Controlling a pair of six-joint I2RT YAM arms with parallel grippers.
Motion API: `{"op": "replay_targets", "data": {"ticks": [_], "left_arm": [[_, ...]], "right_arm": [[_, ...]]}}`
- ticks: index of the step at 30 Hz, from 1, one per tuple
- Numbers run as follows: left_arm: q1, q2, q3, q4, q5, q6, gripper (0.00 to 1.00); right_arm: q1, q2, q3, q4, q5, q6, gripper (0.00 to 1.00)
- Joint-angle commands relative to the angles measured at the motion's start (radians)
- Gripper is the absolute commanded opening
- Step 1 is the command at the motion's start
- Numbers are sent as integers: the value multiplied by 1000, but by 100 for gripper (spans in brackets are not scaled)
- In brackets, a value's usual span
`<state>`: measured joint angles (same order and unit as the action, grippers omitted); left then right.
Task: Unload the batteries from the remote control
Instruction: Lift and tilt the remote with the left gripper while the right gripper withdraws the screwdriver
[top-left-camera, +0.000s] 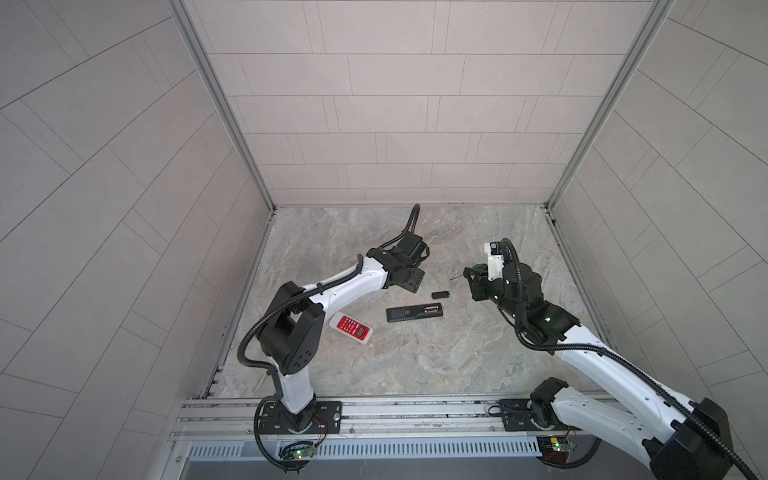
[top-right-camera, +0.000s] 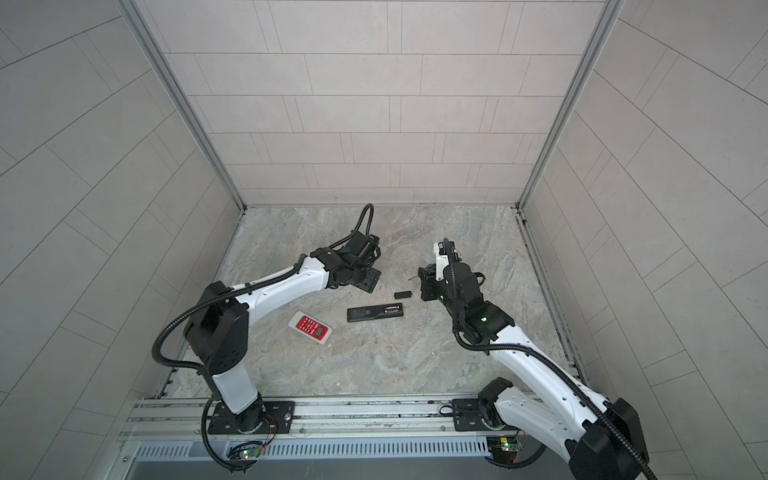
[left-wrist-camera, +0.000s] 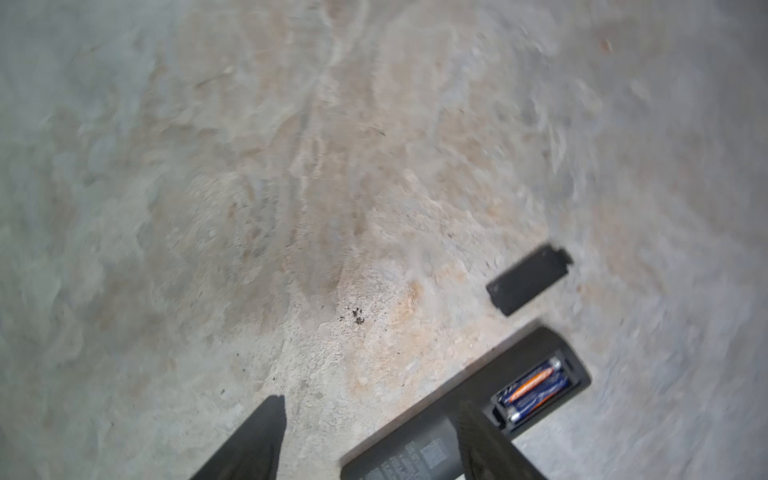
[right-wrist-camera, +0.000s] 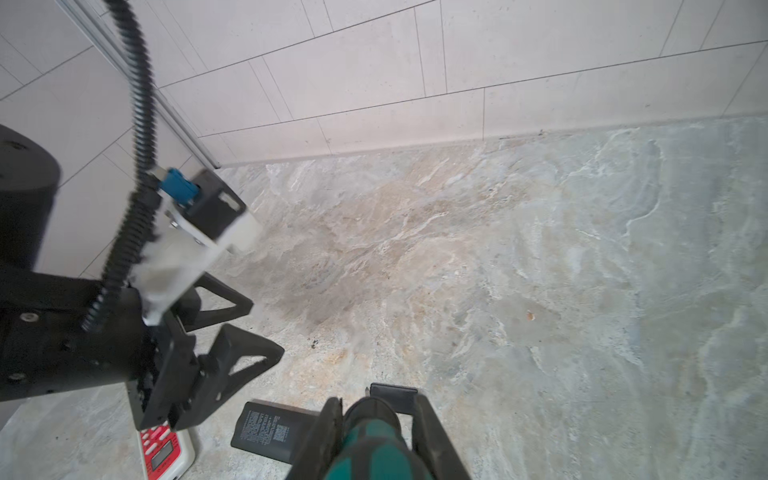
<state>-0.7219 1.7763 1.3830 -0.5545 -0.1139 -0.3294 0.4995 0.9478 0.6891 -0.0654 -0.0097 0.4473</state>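
Remote (top-left-camera: 409, 313) lies back-up on the tabletop (top-left-camera: 415, 365), with its bay open at the end nearer the right arm. Two batteries (left-wrist-camera: 534, 386) sit side by side in the bay, neither lifted. Cover (left-wrist-camera: 530, 279) lies loose just beside that end, apart from the remote. Left end effector (right-wrist-camera: 259, 332) hovers near the remote's other end, fingers apart, nothing between them. Right end effector (right-wrist-camera: 378, 413) is clamped on the screwdriver (right-wrist-camera: 370, 451), whose tip is near the cover and appears raised off the tabletop. Red remote (top-left-camera: 351, 327) lies face-up near the left arm, well apart from both end effectors.

Risks, as judged:
1. The remote is unrestrained. Prying with the tip would likely skid or spin it unless the left end effector pins the body first.
2. The cells are round and look snug. The tip could slip off one and gouge the bay or a contact.
3. A cell levered out could roll freely on the smooth tabletop, toward a wall or the front rail.
4. The cover sits close to the approach path, so the right arm could knock it.
5. If the left fingers close across the bay rather than the body, they block the screwdriver.
6. Both arms converge on one small object, so collision is possible.

The left wrist view is blurred and contact details are not resolvable.
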Motion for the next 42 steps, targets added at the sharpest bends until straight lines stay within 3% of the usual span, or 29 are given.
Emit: {"op": "replay_targets", "data": {"ticks": [1, 6, 11, 23, 29, 33, 42], "left_arm": [[-13, -46, 1, -121, -117, -510, 74], [-29, -44, 24, -227, -79, -1046, 73], [-56, 14, 98, -345, 9, -1362, 72], [-116, 141, 44, -247, 182, -1606, 75], [-120, 144, 19, -197, 157, -1672, 79], [-119, 165, -44, -97, 203, -1736, 80], [-116, 215, -55, -56, 213, -1815, 80]], "right_arm": [[-8, -19, 12, -57, 37, -33, 1], [-24, -25, 19, -93, 36, -31, 1], [-25, -51, 14, -130, 33, -33, 1], [-24, -94, 26, -198, 33, -64, 2], [-24, -75, 31, -209, 14, -67, 2], [-24, -60, 36, -212, 7, -66, 2], [-26, -22, 53, -219, -10, -77, 1]]}}
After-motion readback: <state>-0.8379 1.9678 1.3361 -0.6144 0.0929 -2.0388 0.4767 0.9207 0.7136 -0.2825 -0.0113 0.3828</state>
